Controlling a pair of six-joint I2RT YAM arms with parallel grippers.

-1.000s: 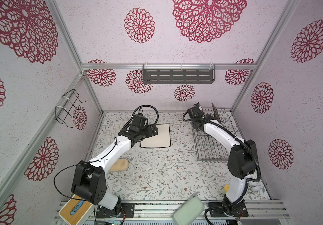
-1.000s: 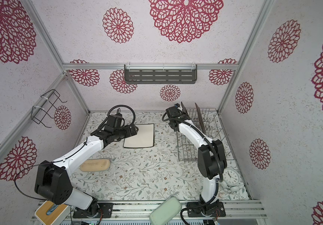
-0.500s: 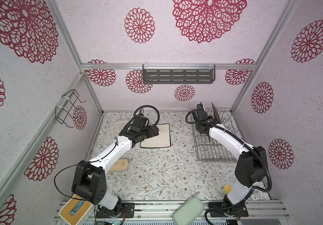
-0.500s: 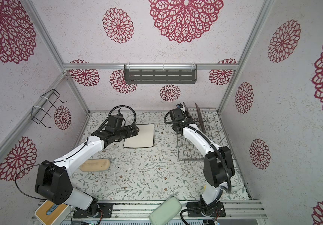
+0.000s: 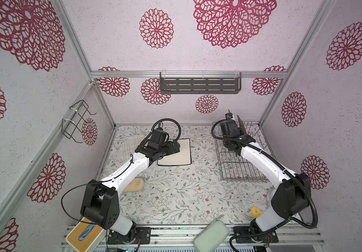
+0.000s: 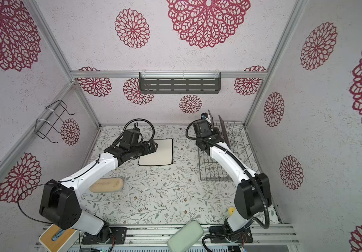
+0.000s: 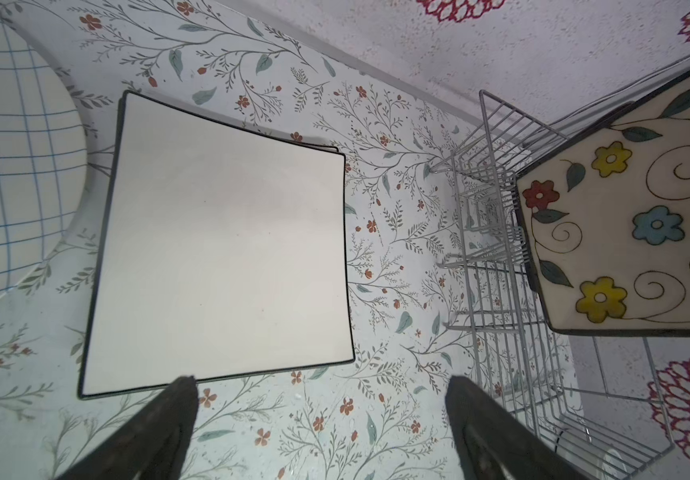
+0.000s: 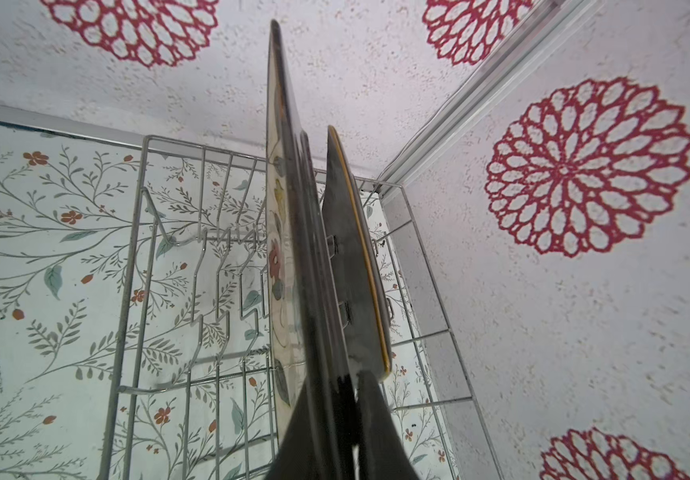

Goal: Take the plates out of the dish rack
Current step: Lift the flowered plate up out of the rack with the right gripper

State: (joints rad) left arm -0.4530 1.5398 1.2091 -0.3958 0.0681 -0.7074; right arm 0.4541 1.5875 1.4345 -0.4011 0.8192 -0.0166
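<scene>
Floral plate (image 8: 281, 266) upright at dish rack (image 8: 143, 249), far right, pinched edgewise by right gripper (image 8: 337, 386); left gripper (image 7: 320, 382) spread near flat white plate (image 7: 222, 249).

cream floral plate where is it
Right in both top views: cream floral square plate on edge in a silver wire dish rack, in the right pincer, beside a dark brown plate.

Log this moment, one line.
left gripper open, empty | right gripper shut on floral plate at rack | dark plate in rack | white plate, checked plate on table
</scene>
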